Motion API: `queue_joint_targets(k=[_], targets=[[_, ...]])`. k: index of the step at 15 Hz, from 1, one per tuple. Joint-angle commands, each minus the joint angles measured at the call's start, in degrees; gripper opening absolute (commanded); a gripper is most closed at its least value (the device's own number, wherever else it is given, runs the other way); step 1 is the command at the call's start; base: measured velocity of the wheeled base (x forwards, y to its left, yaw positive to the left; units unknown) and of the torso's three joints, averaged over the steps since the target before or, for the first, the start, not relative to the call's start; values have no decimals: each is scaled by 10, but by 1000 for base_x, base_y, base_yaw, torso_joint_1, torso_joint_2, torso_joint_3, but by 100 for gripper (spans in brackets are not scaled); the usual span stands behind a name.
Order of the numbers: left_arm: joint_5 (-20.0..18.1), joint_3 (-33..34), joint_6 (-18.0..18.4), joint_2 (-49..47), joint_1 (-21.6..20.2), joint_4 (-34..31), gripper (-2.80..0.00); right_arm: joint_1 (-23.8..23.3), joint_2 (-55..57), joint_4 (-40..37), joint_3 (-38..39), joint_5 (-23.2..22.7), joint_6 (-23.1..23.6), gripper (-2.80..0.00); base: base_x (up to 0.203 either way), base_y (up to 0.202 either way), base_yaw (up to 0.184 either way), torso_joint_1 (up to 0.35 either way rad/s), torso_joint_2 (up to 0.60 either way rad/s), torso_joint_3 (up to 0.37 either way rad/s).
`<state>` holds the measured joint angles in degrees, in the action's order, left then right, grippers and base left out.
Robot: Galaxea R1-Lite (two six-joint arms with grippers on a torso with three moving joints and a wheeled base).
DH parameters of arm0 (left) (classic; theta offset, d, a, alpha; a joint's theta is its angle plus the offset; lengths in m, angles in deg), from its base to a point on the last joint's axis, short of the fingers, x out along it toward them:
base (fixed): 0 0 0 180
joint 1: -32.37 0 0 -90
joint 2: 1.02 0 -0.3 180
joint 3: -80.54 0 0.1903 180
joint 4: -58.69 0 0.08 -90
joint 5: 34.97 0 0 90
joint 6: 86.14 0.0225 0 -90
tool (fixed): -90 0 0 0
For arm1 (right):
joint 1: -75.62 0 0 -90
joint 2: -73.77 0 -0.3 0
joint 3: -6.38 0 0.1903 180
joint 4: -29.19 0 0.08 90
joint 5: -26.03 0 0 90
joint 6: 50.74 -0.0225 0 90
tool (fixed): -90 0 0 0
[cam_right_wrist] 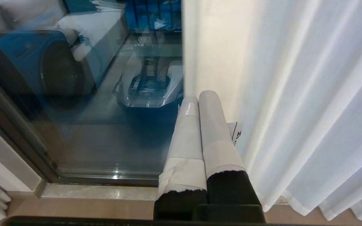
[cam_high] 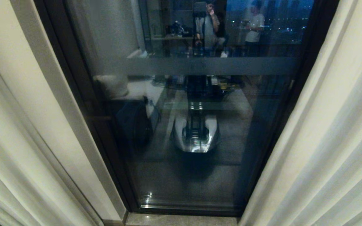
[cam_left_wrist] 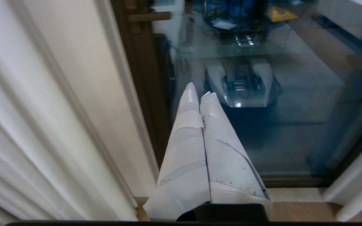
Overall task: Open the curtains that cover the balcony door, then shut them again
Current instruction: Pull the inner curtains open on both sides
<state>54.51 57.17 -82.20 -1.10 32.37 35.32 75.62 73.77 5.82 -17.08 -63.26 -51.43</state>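
Observation:
The two cream curtains stand parted: the left curtain (cam_high: 2,163) hangs at the left edge and the right curtain (cam_high: 338,138) at the right. Between them the balcony door (cam_high: 200,163) shows its dark frame, reflective glass and a grey horizontal band (cam_high: 212,66). Neither arm appears in the head view. My left gripper (cam_left_wrist: 200,91), fingers wrapped in white tape, is shut and empty, pointing at the door's lower glass beside the left curtain (cam_left_wrist: 20,131). My right gripper (cam_right_wrist: 199,95), also taped, is shut and empty, close against the hemmed edge of the right curtain (cam_right_wrist: 300,94).
A flat cream wall strip (cam_high: 64,119) runs between the left curtain and the door frame. A pale stone sill (cam_high: 181,220) lies below the door. The glass reflects my own base (cam_high: 196,138) and two people (cam_high: 211,26) at the top.

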Motion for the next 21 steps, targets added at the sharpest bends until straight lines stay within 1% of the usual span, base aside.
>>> queue_joint_targets(k=[1,18,21], targets=[[0,0,0,1,0,0,-280,0,0,0,0,0,0,-280,0,-181,2,4,2,0],[-1,0,1,1,0,0,-280,0,0,0,0,0,0,-280,0,-184,1,3,3,1],[-1,0,2,1,0,0,-280,0,0,0,0,0,0,-280,0,-68,1,0,2,1]])
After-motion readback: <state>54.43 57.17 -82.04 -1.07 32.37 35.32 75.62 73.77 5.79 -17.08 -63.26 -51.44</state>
